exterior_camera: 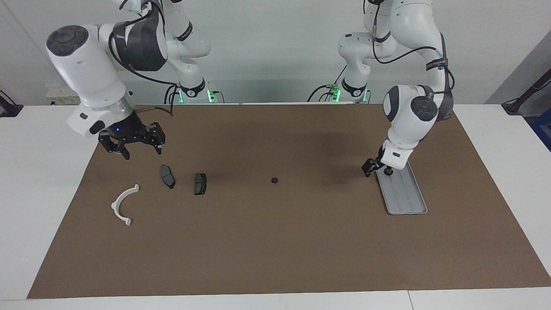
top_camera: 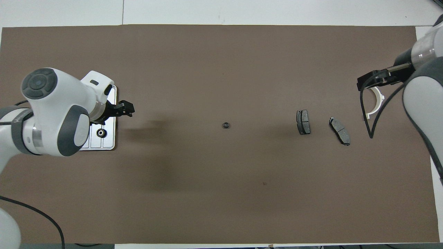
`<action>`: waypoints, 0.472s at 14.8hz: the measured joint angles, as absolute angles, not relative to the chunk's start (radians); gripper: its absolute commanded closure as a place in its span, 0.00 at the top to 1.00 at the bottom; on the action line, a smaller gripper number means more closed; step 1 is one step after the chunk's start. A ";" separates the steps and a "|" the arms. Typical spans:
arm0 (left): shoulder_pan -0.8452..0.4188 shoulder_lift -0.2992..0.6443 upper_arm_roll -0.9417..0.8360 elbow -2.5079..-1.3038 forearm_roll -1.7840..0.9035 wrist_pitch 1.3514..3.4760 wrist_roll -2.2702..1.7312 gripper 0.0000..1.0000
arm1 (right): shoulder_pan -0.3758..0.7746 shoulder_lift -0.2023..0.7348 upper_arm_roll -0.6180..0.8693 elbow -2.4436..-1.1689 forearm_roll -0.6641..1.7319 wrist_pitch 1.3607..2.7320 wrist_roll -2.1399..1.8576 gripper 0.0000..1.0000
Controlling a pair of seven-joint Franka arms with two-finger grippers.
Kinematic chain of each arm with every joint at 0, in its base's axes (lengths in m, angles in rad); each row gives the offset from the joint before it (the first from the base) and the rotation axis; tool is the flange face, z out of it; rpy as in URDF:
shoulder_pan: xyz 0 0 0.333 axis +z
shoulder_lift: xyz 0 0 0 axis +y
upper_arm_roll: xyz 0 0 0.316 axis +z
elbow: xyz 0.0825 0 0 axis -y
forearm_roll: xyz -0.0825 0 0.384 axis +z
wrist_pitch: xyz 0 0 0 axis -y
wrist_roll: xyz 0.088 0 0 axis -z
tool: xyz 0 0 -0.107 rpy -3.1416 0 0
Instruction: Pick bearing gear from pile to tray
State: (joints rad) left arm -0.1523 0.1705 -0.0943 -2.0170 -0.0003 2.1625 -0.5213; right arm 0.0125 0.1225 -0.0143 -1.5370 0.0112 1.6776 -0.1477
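Hovering left gripper [exterior_camera: 375,165] over tray [exterior_camera: 409,198] at left-arm edge, fingers parted, empty; gear [top_camera: 101,132] lying in tray. Lifting straight avoids nudging it. Right gripper [exterior_camera: 137,145] moving open over right-arm edge.

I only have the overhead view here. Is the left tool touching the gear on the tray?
Observer: In the facing view the left tool hangs low over the tray's end nearest the robots, the gear beside it; contact I cannot tell.
Operator: Anything else on the tray under that arm?
Observer: No, the facing view shows most of the tray with just that gear.
Operator: Is the right tool on the white bracket?
Observer: No, it hangs open over the mat, raised, apart from the bracket.
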 measured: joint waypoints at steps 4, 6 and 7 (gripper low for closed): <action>-0.342 0.188 -0.098 -1.955 0.000 2.178 -0.819 1.00 | -0.016 0.050 -0.015 -1.546 0.011 1.588 -0.152 0.86; -0.407 0.226 -0.097 -1.881 0.000 2.154 -0.911 1.00 | -0.015 0.024 -0.013 -1.546 0.011 1.553 -0.152 0.86; -0.436 0.258 -0.097 -1.834 0.000 2.140 -0.955 1.00 | -0.015 0.011 -0.012 -1.547 0.011 1.533 -0.152 0.86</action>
